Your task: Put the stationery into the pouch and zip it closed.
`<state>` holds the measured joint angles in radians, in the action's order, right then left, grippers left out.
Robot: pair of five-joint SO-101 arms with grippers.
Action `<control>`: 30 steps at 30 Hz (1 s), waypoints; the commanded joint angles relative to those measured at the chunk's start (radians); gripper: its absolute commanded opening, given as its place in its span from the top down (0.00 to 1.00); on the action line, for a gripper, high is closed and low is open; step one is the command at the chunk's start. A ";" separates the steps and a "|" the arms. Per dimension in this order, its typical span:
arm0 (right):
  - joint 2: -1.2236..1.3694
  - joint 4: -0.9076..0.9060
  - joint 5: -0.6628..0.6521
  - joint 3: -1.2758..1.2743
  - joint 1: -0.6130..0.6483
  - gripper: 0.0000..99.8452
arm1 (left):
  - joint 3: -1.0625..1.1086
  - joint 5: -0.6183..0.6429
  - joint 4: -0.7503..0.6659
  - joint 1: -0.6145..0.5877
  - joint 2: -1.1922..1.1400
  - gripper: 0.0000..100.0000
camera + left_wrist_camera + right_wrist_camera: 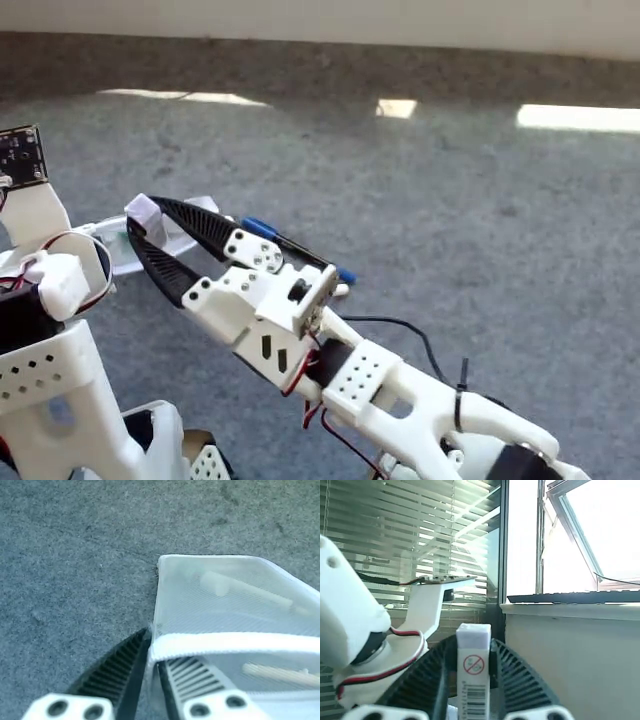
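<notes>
Hem of the white mesh pouch (225,600) is pinched between the closed jaws of the left gripper (152,647). One black ribbed jaw is seen outside the fabric and the other through the mesh. In the high view the pouch is found at the left side of the grey counter (75,555), beside the left arm; whether it rests on the surface cannot be told. A pale stick (240,587) is seen through the mesh deeper in the pouch, and a second pale stick (280,675) nearer the hem; what they are cannot be made out. A white eraser (473,672) in a printed sleeve is clamped between the jaws of the right gripper (145,213), its end standing just beyond the jaw tips. In the high view that gripper is raised above the counter, its tip over the pouch. A blue-capped pen (262,229) is laid on the counter near the pouch, partly hidden behind the right gripper.
</notes>
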<state>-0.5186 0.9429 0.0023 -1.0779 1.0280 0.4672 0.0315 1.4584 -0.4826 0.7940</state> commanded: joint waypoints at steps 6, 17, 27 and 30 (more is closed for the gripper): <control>0.070 0.081 -0.011 0.025 -0.021 1.00 | 0.015 0.003 -0.032 -0.015 -0.001 0.99; 0.071 0.076 -0.009 0.004 -0.022 1.00 | 0.015 0.003 -0.029 -0.015 -0.001 0.99; 0.271 0.091 -0.009 0.074 -0.045 1.00 | 0.015 0.003 -0.026 -0.015 -0.001 0.99; 0.272 0.143 -0.009 0.071 -0.050 0.99 | 0.015 0.003 -0.026 -0.015 -0.001 0.99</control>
<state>-0.2470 1.0426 0.0054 -1.0518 1.0019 0.4780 0.0315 1.4415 -0.4826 0.7940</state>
